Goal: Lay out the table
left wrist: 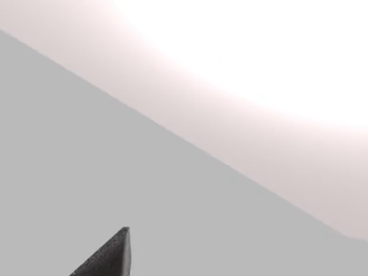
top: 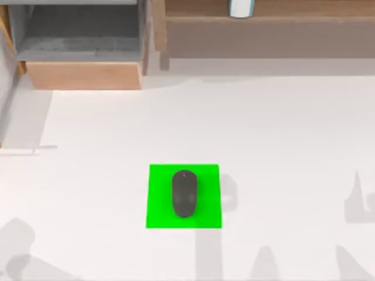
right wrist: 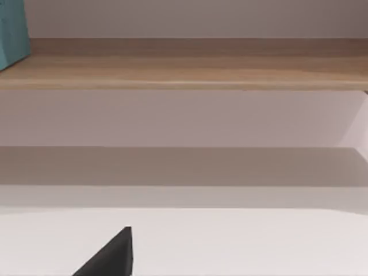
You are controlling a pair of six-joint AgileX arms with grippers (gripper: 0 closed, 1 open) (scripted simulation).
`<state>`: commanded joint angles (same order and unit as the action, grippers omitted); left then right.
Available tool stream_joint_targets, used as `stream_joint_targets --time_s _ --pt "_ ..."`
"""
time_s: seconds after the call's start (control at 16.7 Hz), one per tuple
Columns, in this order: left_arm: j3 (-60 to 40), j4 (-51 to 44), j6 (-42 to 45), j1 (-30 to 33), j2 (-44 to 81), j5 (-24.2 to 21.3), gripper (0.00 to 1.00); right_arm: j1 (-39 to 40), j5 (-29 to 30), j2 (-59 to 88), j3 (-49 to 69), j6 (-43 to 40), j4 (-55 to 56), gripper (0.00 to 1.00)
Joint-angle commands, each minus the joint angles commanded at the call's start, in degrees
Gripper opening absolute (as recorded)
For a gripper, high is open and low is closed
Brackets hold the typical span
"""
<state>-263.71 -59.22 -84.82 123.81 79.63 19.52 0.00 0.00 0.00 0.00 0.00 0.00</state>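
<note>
White, smooth and unmarked, the table (top: 281,134) took up nearly all of the top view, running from the near edge back to the wooden units along the far side. Its visible stretch ran longer left to right than front to back; no writing or label could be read on it.

Near the front centre lay a bright green square mat (top: 157,199), flat on the tabletop with its edges roughly square to the view. A dark grey computer mouse (top: 184,194) rested on the mat's middle, its long axis running front to back, and its wider end with the wheel towards the far side. No brand mark was legible on it.

At far left stood a tan wooden drawer unit (top: 85,75) with a grey open compartment above its front panel. At far centre and right ran a tan wooden shelf (top: 269,32); a small white and pale-blue container (top: 241,8) stood on its upper board, cut off by the frame edge. Grey shadows fell across the near corners of the tabletop.

Left wrist view: one dark fingertip (left wrist: 109,257) over plain grey and white surface; whether those fingers were apart or together, cannot tell.

Right wrist view: one dark fingertip (right wrist: 112,256) above the white tabletop, facing the shelf board, with a teal object (right wrist: 11,31) standing on it. Finger spacing again cannot tell.
</note>
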Motion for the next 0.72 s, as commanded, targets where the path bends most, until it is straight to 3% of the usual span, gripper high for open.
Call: stream_joint_targets --time_s 0.36,0.72 --pt "-21.72 1.2 -3.88 9.74 -10.0 6.74 1.0 0.0 0.0 0.0 0.0 0.0 0.0 1.0" --pt "-32.95 2.01 -5.78 16.29 -16.48 11.72 1.0 0.0 0.0 0.0 0.0 0.0 0.0 1.0"
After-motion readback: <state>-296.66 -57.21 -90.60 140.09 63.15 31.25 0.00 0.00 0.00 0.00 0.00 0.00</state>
